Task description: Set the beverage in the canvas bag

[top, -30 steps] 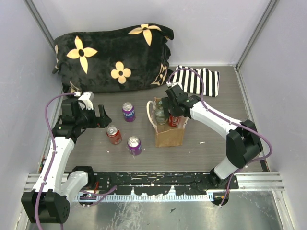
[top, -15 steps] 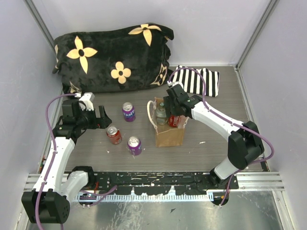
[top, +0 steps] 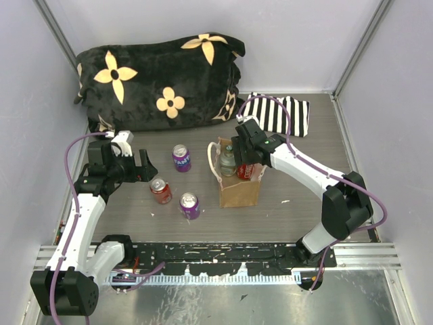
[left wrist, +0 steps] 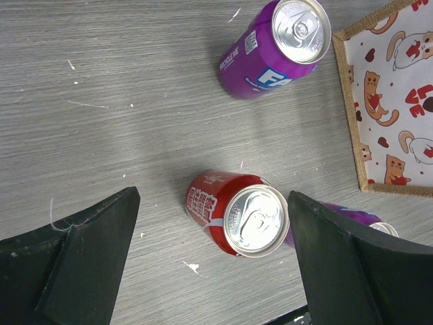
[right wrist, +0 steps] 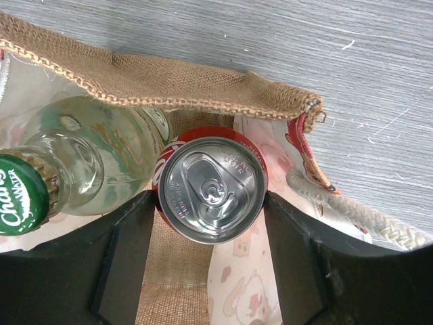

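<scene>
Around me: grey wood-grain table (top: 304, 203); plain pale walls (top: 291, 40) on three sides; aluminium rail (top: 223, 257) along my near edge. At the back, one black cushion (top: 159, 81) with yellow flowers, one striped cloth (top: 277, 114). Light even.

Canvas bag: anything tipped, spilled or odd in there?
Nothing stands out. The canvas bag stands upright; inside, the red can sits upright, gripped by the right hand, beside the glass bottle. No spill visible.
</scene>
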`<action>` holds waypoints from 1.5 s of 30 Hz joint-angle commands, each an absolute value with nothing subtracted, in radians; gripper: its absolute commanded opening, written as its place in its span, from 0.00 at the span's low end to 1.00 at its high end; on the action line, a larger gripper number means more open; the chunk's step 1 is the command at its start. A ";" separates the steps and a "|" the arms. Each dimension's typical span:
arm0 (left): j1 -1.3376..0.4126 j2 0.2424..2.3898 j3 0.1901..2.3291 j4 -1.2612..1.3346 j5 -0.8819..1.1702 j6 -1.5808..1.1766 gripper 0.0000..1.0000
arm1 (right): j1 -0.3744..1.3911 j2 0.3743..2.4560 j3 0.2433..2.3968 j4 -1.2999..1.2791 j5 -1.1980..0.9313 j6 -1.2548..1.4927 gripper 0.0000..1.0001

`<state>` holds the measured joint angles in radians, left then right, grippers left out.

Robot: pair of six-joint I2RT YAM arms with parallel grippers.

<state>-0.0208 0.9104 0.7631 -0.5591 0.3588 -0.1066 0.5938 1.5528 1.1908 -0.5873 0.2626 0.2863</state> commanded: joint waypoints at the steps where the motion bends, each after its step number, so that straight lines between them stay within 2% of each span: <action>1: -0.023 0.895 0.751 -0.539 0.377 -0.112 0.98 | 0.590 1.521 1.193 -0.607 0.252 0.285 0.04; 3: -0.023 0.895 0.749 -0.540 0.377 -0.112 0.98 | 0.591 1.528 1.186 -0.612 0.247 0.287 0.01; 16: -0.023 0.895 0.743 -0.539 0.378 -0.110 0.98 | 0.591 1.506 1.148 -0.597 0.226 0.288 0.01; 17: -0.023 0.895 0.744 -0.539 0.378 -0.110 0.98 | 0.591 1.508 1.152 -0.603 0.226 0.285 0.04; 20: -0.023 0.895 0.744 -0.539 0.377 -0.109 0.98 | 0.590 1.519 1.166 -0.626 0.227 0.279 0.29; 22: -0.023 0.894 0.744 -0.538 0.377 -0.110 0.98 | 0.589 1.520 1.161 -0.633 0.227 0.279 0.37; 26: -0.023 0.891 0.742 -0.539 0.379 -0.110 0.98 | 0.590 1.517 1.145 -0.634 0.226 0.281 0.43; 36: -0.022 0.891 0.742 -0.539 0.380 -0.110 0.98 | 0.590 1.479 1.154 -0.629 0.226 0.269 0.70; 45: -0.024 0.890 0.742 -0.539 0.380 -0.109 0.98 | 0.591 1.480 1.160 -0.627 0.226 0.267 0.78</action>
